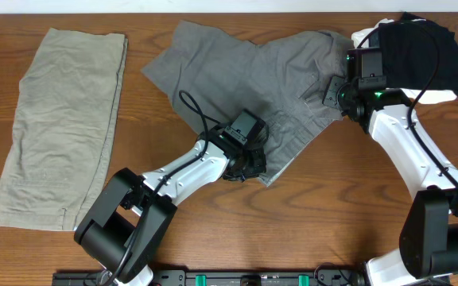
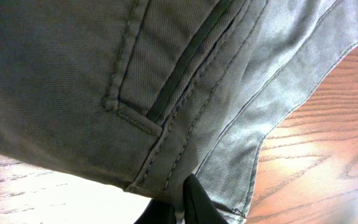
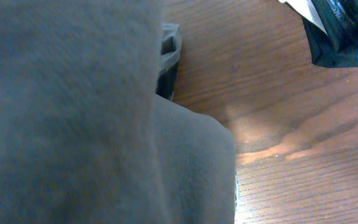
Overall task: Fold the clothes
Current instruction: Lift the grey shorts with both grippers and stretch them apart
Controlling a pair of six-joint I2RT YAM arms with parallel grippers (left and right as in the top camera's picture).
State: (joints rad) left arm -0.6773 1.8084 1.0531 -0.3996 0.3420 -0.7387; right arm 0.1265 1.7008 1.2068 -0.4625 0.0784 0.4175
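Two grippers are on the one garment. The grey shorts [image 1: 237, 71] lie spread and wrinkled across the middle of the table [image 1: 332, 214], toward its far side. A pale khaki garment [image 1: 62, 127] lies flat at the left and a dark garment [image 1: 424, 48] is heaped at the far right.

The left gripper [image 1: 249, 167] sits at the near edge of the shorts with its jaws closed. In the left wrist view a dark fingertip [image 2: 197, 202] meets the stitched hem just below a pocket opening [image 2: 185, 65], so it looks clamped on that hem.

The right gripper [image 1: 339, 91] is at the right edge of the shorts, and its jaws are closed too. Grey cloth fills most of the right wrist view and hides the fingers. I judge that they pinch the fabric there, though the contact itself cannot be seen.

The step in hand looks like the start of lifting the shorts to spread them out: both edges are taken, but nothing is turned over yet.

The next move calls for raising both held edges together, high above the table. They should then be drawn apart so the shorts hang stretched between the grippers. If the two arms move unevenly, the cloth may twist or bunch. The shorts also lie close to the dark garment at the right, so the right arm needs to stay clear of it.
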